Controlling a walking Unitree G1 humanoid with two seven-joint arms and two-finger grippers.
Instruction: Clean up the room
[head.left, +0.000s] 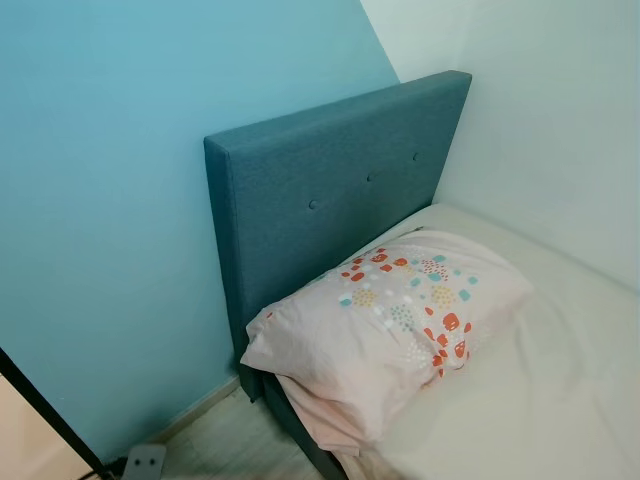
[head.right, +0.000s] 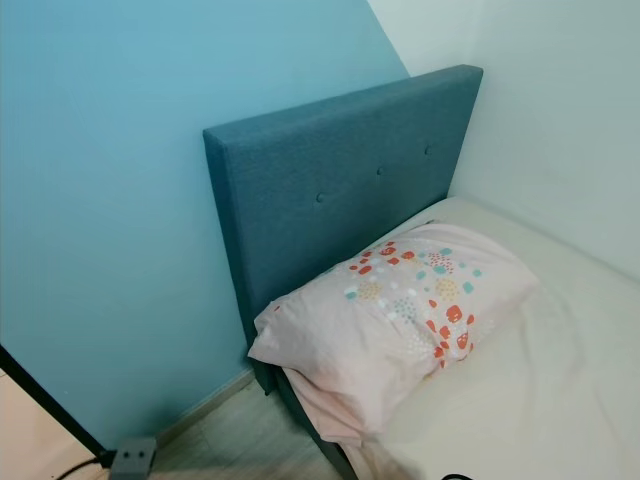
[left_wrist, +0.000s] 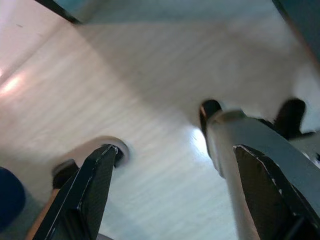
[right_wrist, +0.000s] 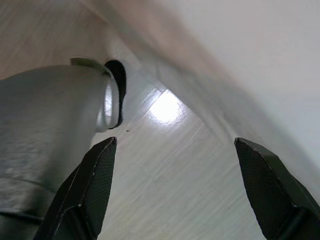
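Pillow (head.left: 395, 315): lies on the bed (head.left: 560, 400) (against the blue headboard (head.left: 320, 190)).
Left gripper (left_wrist: 170, 190): open, over floor.
Right gripper (right_wrist: 175, 185): open, over floor.

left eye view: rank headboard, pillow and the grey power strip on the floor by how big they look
1. headboard, largest.
2. pillow, covering nearly as much of the picture; it lies nearer the camera, so the gap is unsure.
3. power strip, by far the smallest, cut off by the picture's bottom edge.

A teal upholstered headboard (head.left: 330, 190) is set against a blue wall (head.left: 110, 200). A grey power strip (head.left: 144, 462) is seen on the floor.
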